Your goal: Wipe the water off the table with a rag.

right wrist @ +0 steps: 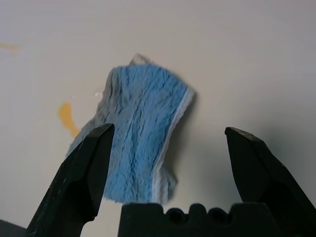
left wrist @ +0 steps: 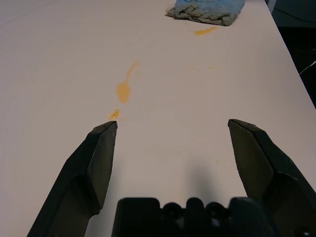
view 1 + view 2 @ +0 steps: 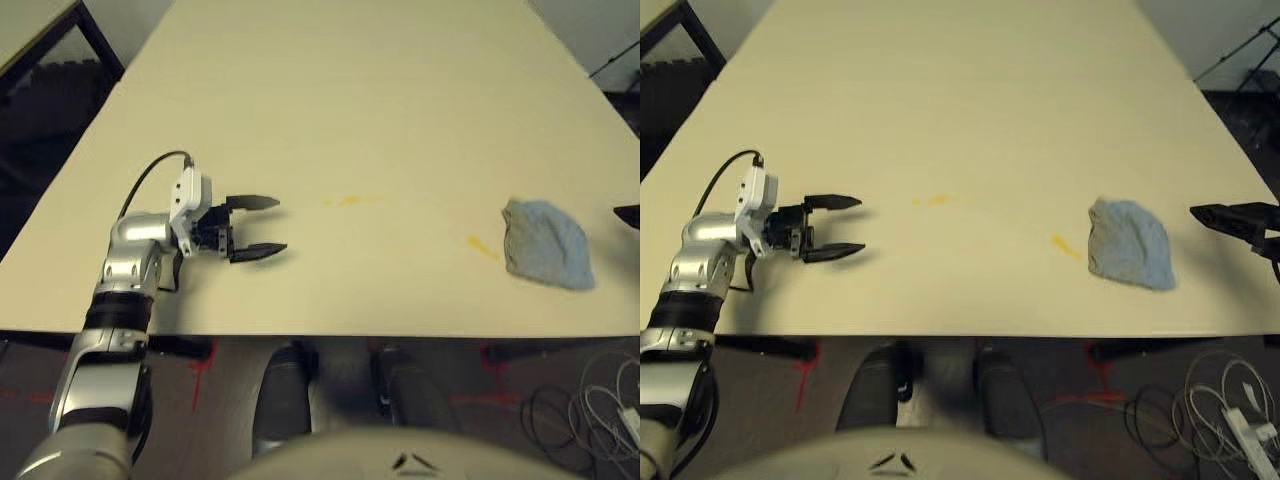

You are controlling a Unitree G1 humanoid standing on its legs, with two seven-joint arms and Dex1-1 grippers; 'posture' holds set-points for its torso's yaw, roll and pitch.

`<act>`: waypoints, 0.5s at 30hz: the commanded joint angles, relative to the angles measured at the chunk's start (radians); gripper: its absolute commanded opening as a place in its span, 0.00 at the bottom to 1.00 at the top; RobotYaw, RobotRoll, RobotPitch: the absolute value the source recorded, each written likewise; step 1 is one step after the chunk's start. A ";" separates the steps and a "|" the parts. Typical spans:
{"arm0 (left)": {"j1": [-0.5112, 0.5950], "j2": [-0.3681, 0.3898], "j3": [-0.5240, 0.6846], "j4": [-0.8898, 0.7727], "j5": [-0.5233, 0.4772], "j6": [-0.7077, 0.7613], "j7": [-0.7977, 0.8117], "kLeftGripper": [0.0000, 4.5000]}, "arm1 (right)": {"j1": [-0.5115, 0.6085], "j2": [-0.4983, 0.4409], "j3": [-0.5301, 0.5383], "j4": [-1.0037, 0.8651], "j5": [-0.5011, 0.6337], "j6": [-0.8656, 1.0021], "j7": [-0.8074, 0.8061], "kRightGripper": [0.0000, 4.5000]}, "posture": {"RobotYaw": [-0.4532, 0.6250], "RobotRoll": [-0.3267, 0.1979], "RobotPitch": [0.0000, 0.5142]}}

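Soft, even light on the pale table point(image 3: 330, 120); faint blurred shadows beside the left gripper point(image 3: 257, 228) and rag point(image 1: 138, 133)

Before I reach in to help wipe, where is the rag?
In the left eye view, the rag lies on the robot's right, between a yellow smear and the right gripper.

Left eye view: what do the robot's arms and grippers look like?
The left arm is silver with black bands, a white wrist housing and a black cable looping from it. The left gripper and right gripper each have two black, tapering fingers.
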 commanded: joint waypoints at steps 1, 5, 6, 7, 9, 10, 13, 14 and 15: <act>0.002 -0.001 -0.011 0.005 0.012 0.003 -0.011 1.00 | 0.015 0.020 -0.019 -0.025 0.013 0.011 -0.016 1.00 | 0.44 0.62 0.32; 0.007 0.001 -0.011 -0.006 0.010 0.008 -0.010 1.00 | 0.003 0.059 0.017 -0.019 0.006 0.000 -0.039 1.00 | 0.45 0.62 0.33; 0.009 0.001 -0.011 -0.010 0.009 0.010 -0.010 1.00 | 0.001 0.065 0.022 -0.017 0.004 -0.002 -0.042 1.00 | 0.45 0.62 0.33; 0.010 0.001 -0.011 -0.014 0.008 0.012 -0.009 1.00 | -0.005 0.076 0.036 -0.008 -0.002 -0.012 -0.045 1.00 | 0.45 0.62 0.33; 0.014 0.002 -0.011 -0.021 0.008 0.016 -0.007 1.00 | -0.021 0.097 0.063 0.014 -0.011 -0.026 -0.053 1.00 | 0.46 0.62 0.33; 0.017 0.002 -0.010 -0.026 0.007 0.019 -0.005 1.00 | -0.024 0.103 0.076 0.022 -0.016 -0.034 -0.053 1.00 | 0.46 0.62 0.33; 0.025 0.006 -0.008 -0.041 0.005 0.028 -0.003 1.00 | -0.034 0.112 0.104 0.036 -0.020 -0.044 -0.049 1.00 | 0.47 0.62 0.34; 0.028 0.008 -0.006 -0.046 0.004 0.032 -0.003 1.00 | -0.039 0.114 0.112 0.042 -0.021 -0.047 -0.049 1.00 | 0.47 0.62 0.34; 0.032 0.009 -0.005 -0.052 0.003 0.035 -0.001 1.00 | -0.046 0.118 0.121 0.051 -0.023 -0.050 -0.050 1.00 | 0.47 0.62 0.34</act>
